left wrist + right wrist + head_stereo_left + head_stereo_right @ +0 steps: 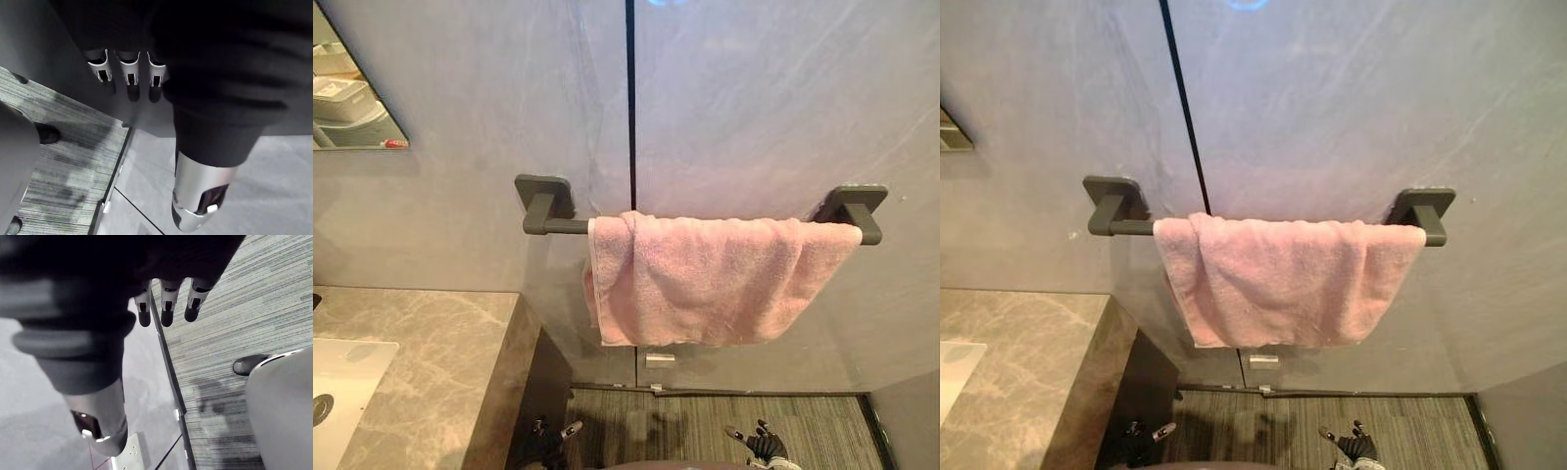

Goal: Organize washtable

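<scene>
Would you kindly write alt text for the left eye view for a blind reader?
A pink towel hangs over a dark towel bar on a grey wall. At lower left sits a stone counter with a white sink; near the bottom edge, the left robot hand and right robot hand hang open above striped floor.
</scene>
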Robot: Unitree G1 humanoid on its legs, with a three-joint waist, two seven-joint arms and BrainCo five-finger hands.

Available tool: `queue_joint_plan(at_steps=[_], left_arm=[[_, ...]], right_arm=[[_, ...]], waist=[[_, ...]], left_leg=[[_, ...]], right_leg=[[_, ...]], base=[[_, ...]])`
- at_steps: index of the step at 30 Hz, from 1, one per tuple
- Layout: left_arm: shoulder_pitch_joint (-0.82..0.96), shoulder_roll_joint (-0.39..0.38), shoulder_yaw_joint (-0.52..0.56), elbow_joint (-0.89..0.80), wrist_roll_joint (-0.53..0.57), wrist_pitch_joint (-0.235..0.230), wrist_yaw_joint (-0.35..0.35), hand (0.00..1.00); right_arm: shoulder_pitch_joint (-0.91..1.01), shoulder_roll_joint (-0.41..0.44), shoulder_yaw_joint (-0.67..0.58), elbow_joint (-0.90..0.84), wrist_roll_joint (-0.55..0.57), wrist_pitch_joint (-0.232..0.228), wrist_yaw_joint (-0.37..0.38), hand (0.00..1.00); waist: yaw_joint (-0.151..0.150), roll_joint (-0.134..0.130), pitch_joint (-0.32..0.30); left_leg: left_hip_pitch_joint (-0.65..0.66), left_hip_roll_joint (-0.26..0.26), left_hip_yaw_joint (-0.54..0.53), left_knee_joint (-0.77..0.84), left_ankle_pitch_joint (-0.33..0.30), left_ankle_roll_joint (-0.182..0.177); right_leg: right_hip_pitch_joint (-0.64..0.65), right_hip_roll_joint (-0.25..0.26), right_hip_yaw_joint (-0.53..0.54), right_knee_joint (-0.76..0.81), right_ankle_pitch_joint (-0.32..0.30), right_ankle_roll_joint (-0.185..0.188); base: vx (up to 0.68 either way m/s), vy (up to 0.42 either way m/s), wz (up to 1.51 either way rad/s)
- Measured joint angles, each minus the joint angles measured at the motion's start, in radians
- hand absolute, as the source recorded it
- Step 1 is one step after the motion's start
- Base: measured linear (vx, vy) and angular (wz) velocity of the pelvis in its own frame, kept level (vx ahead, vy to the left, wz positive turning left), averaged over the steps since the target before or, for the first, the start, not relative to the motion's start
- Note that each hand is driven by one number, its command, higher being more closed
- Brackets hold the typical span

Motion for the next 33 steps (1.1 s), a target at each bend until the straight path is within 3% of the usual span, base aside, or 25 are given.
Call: queue_joint_plan(at_steps=[5, 6, 9, 12, 13, 16, 18, 19, 20, 21, 22, 23, 24, 25, 29, 31, 33], left_arm=[[-0.015, -0.003, 0.012, 0.001, 0.001, 0.002, 0.001, 0.0], [-0.021, -0.009, 0.027, -0.001, 0.001, 0.002, 0.002, 0.0], [-0.039, 0.003, 0.035, -0.007, 0.004, 0.009, 0.004, 0.0], [-0.04, 0.01, 0.016, -0.02, 0.004, 0.015, 0.007, 0.0], [-0.043, 0.012, 0.017, -0.027, 0.004, 0.015, 0.008, 0.0], [-0.047, 0.017, 0.019, -0.037, -0.005, 0.014, 0.019, 0.0], [-0.034, 0.017, 0.022, -0.062, -0.017, 0.014, 0.026, 0.0], [-0.033, 0.017, 0.024, -0.066, -0.026, 0.015, 0.029, 0.0], [-0.034, 0.004, 0.024, -0.069, -0.034, 0.02, 0.036, 0.0], [-0.033, -0.004, 0.024, -0.069, -0.035, 0.021, 0.043, 0.0], [-0.036, -0.016, 0.022, -0.07, -0.04, 0.02, 0.048, 0.0], [-0.036, -0.017, 0.014, -0.069, -0.042, 0.021, 0.049, 0.0], [-0.036, -0.018, -0.008, -0.069, -0.044, 0.02, 0.05, 0.0], [-0.034, -0.022, -0.015, -0.068, -0.054, 0.016, 0.051, 0.0], [-0.037, -0.017, -0.01, -0.044, -0.061, 0.014, 0.056, 0.0], [-0.04, -0.016, -0.006, -0.032, -0.06, 0.013, 0.045, 0.0], [-0.04, -0.017, 0.0, -0.028, -0.059, 0.015, 0.044, 0.0]], right_arm=[[-0.026, -0.001, 0.005, 0.017, 0.0, 0.004, -0.002, 0.0], [-0.039, -0.001, 0.014, 0.016, 0.0, 0.005, -0.003, 0.0], [-0.068, 0.008, 0.041, -0.026, -0.001, 0.007, -0.005, 0.0], [-0.032, 0.011, 0.056, -0.075, 0.006, 0.01, -0.018, 0.0], [-0.004, 0.013, 0.063, -0.111, 0.007, 0.009, -0.021, 0.0], [0.018, 0.02, 0.088, -0.132, 0.006, 0.012, -0.021, 0.0], [0.007, 0.029, 0.116, -0.162, 0.006, 0.017, -0.019, 0.0], [-0.003, 0.029, 0.133, -0.171, 0.005, 0.018, -0.02, 0.0], [-0.025, 0.025, 0.137, -0.17, 0.006, 0.024, -0.022, 0.0], [-0.034, 0.02, 0.139, -0.17, 0.006, 0.025, -0.024, 0.0], [-0.05, 0.01, 0.141, -0.168, 0.006, 0.025, -0.028, 0.0], [-0.053, -0.003, 0.136, -0.165, 0.007, 0.027, -0.031, 0.0], [-0.04, -0.022, 0.129, -0.155, 0.007, 0.028, -0.045, 0.0], [-0.048, -0.047, 0.124, -0.118, 0.007, 0.029, -0.05, 0.0], [-0.07, -0.06, 0.085, -0.068, 0.004, 0.044, -0.066, 0.0], [-0.078, -0.057, 0.081, -0.067, 0.004, 0.044, -0.065, 0.0], [-0.075, -0.051, 0.079, -0.051, -0.002, 0.044, -0.063, 0.0]], waist=[[0.002, 0.001, 0.021], [0.006, 0.013, 0.026], [0.002, -0.003, 0.071], [0.001, -0.009, 0.071], [0.0, -0.018, 0.07], [0.004, -0.045, 0.055], [0.016, -0.052, 0.046], [0.027, -0.049, 0.046], [0.041, -0.032, 0.034], [0.053, -0.022, 0.031], [0.057, 0.011, 0.033], [0.042, 0.026, 0.033], [0.016, 0.032, 0.025], [0.006, 0.035, 0.023], [0.006, 0.03, 0.028], [0.004, 0.024, 0.028], [0.003, 0.024, 0.027]], left_leg=[[-0.021, 0.004, 0.022, 0.0, 0.0, 0.0], [-0.028, 0.01, 0.044, 0.004, -0.001, -0.001], [-0.065, 0.009, 0.079, 0.039, -0.001, -0.002], [-0.089, -0.01, 0.027, 0.058, -0.002, -0.001], [-0.111, -0.02, -0.028, 0.09, -0.014, 0.006], [-0.174, -0.035, -0.122, 0.185, -0.03, -0.008], [-0.227, -0.009, -0.14, 0.265, -0.043, -0.031], [-0.25, 0.011, -0.14, 0.302, -0.051, -0.052], [-0.286, 0.062, -0.146, 0.328, -0.04, -0.085], [-0.297, 0.086, -0.146, 0.321, -0.025, -0.107], [-0.316, 0.122, -0.144, 0.299, 0.011, -0.112], [-0.327, 0.137, -0.144, 0.281, 0.053, -0.088], [-0.342, 0.139, -0.12, 0.207, 0.179, -0.062], [-0.336, 0.14, -0.051, 0.153, 0.225, -0.081], [-0.294, 0.076, 0.014, 0.19, 0.181, -0.077], [-0.288, 0.054, 0.057, 0.292, 0.093, -0.05], [-0.256, 0.053, 0.115, 0.369, 0.016, -0.033]], right_leg=[[-0.037, 0.003, 0.018, 0.013, 0.0, -0.001], [-0.061, 0.007, 0.036, 0.039, -0.006, -0.004], [-0.182, -0.01, 0.071, 0.226, -0.075, -0.001], [-0.266, -0.05, 0.103, 0.439, -0.15, 0.028], [-0.297, -0.064, 0.147, 0.56, -0.204, 0.002], [-0.31, -0.107, 0.26, 0.719, -0.24, -0.002], [-0.3, -0.125, 0.377, 0.756, -0.24, 0.005], [-0.28, -0.124, 0.409, 0.712, -0.254, 0.04], [-0.242, -0.099, 0.364, 0.614, -0.323, 0.079], [-0.233, -0.085, 0.333, 0.583, -0.341, 0.078], [-0.227, -0.056, 0.275, 0.55, -0.36, 0.045], [-0.228, -0.044, 0.235, 0.556, -0.357, 0.039], [-0.232, -0.048, 0.164, 0.555, -0.347, 0.016], [-0.239, -0.049, 0.113, 0.539, -0.331, -0.011], [-0.249, -0.058, 0.003, 0.495, -0.27, -0.076], [-0.257, -0.088, -0.079, 0.486, -0.242, -0.104], [-0.242, -0.109, -0.145, 0.468, -0.224, -0.104]], base=[[0.0, -0.018, -0.11], [0.0, -0.025, -0.5], [-0.04, -0.033, -0.31], [-0.07, -0.069, 0.51], [-0.02, -0.087, 1.1], [0.0, -0.229, 1.22], [-0.1, -0.316, 0.67], [-0.24, -0.544, 0.26], [-0.26, -0.573, 0.06], [-0.32, -0.576, 0.08], [-0.23, -0.344, 0.31], [-0.28, -0.369, 1.11], [-0.26, -0.312, 1.57], [-0.24, -0.282, 1.49], [-0.14, -0.198, 0.87], [-0.15, -0.092, 0.87], [-0.19, 0.032, 1.02]])
